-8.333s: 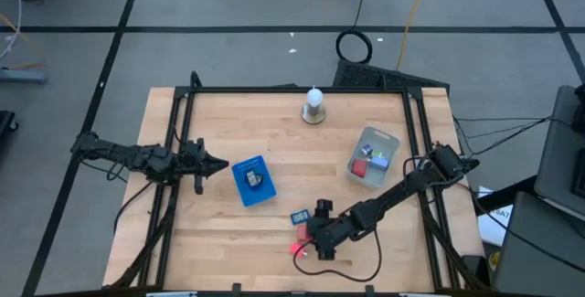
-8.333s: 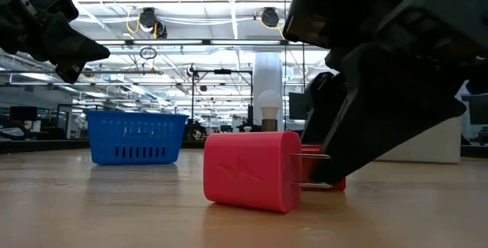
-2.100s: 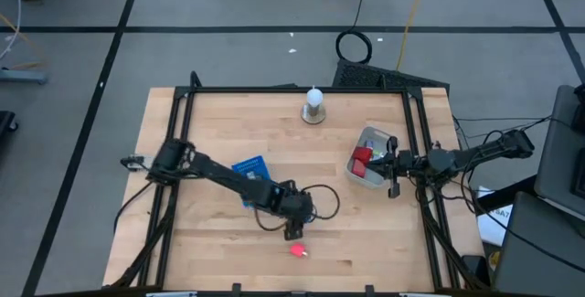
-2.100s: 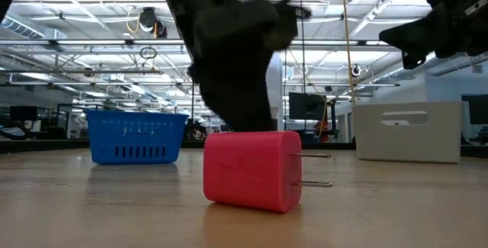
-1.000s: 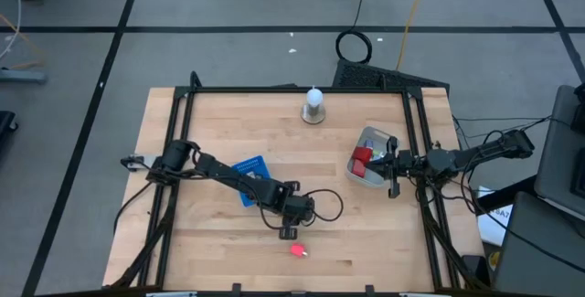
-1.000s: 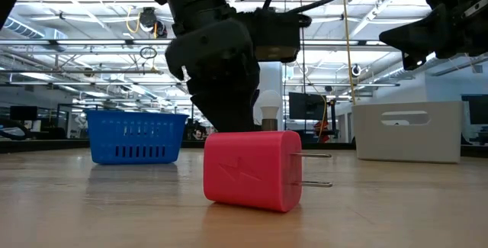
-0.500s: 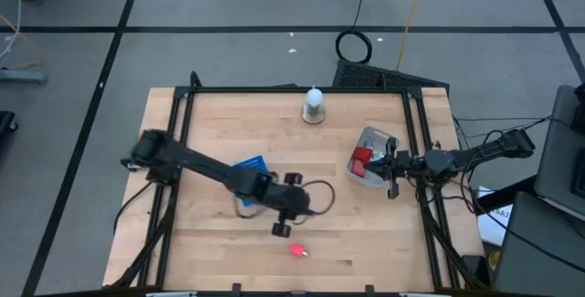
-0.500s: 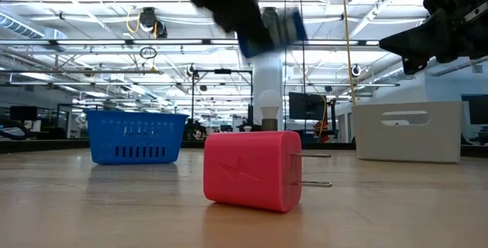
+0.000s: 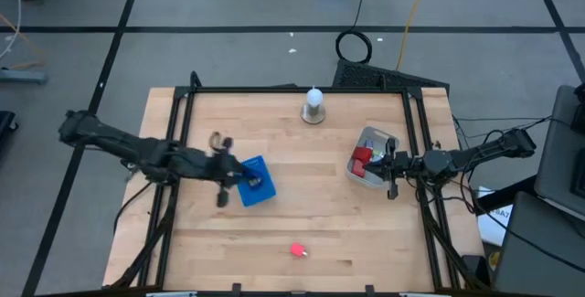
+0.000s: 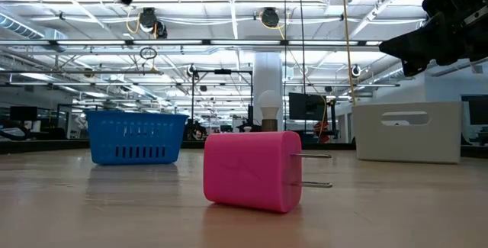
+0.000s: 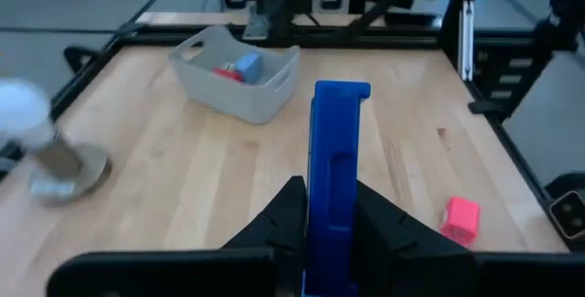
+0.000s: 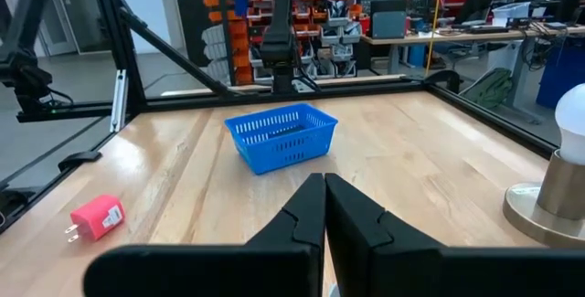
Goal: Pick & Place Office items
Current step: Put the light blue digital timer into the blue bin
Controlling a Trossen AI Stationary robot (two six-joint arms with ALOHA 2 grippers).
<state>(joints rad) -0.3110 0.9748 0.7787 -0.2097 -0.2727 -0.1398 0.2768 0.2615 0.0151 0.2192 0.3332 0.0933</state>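
My left gripper (image 11: 329, 213) pinches a flat blue rectangular piece (image 11: 335, 151) upright, long axis pointing forward, high above the blue plastic basket (image 9: 254, 181). My right gripper (image 12: 324, 207), fingers pressed together, waits by the grey container (image 9: 372, 157).

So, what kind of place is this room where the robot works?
Probably a large workshop or robotics lab hall. Ceiling ducts and strip lights run overhead, shelves with orange bins line the back, and desks with monitors stand beyond the wooden table.
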